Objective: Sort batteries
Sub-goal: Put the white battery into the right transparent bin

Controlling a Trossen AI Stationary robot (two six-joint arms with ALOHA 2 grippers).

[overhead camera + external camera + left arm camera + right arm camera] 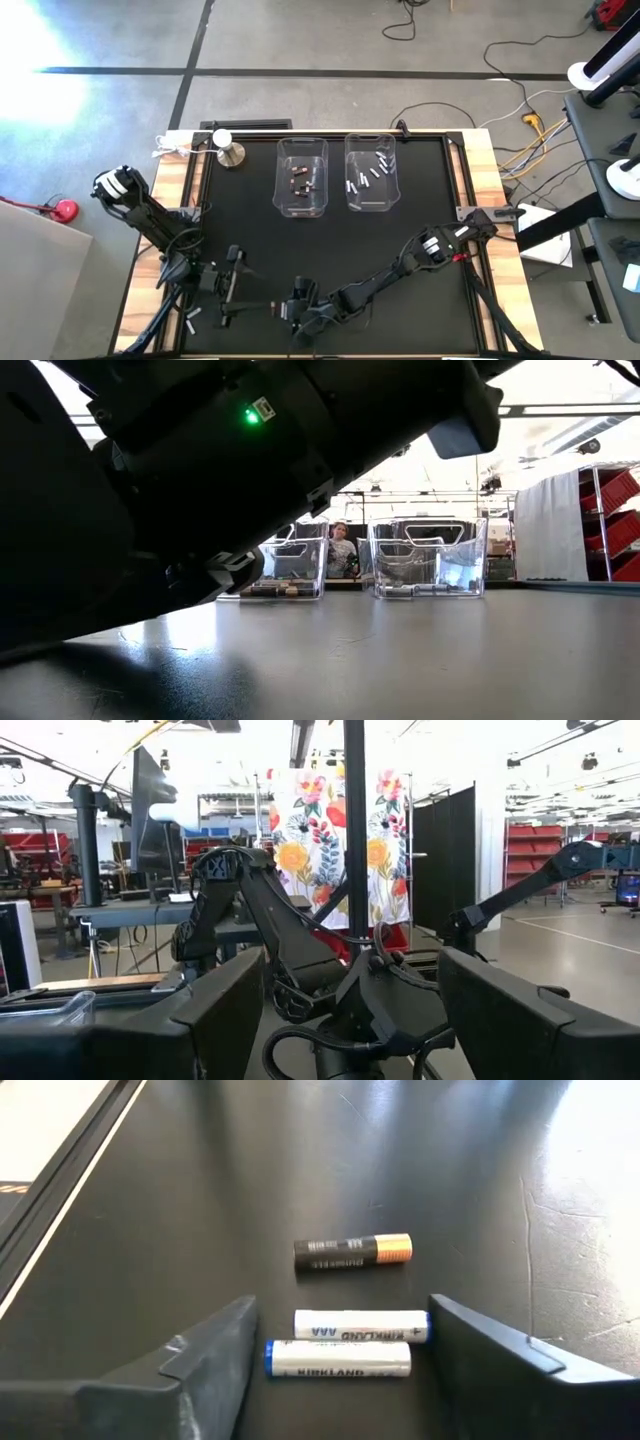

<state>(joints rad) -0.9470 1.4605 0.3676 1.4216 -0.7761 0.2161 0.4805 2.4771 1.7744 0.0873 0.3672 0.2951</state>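
Right gripper [340, 1355] jaws apart, straddling two white AAA batteries [350, 1342] near table's front edge; their long axes span finger to finger; left gripper [340, 1010] apart, idle.

A black table [430, 200] with pale wooden edges stands on a grey concrete floor [330, 40]. Near its far edge sit two clear plastic bins [302, 176], side by side but apart. To their left is a round silver knob [231, 154], with a small white cap [222, 138] just beside it. Loose cables [520, 110] trail across the floor to the right. Beyond the bins, a person [343, 550] sits in the room behind.
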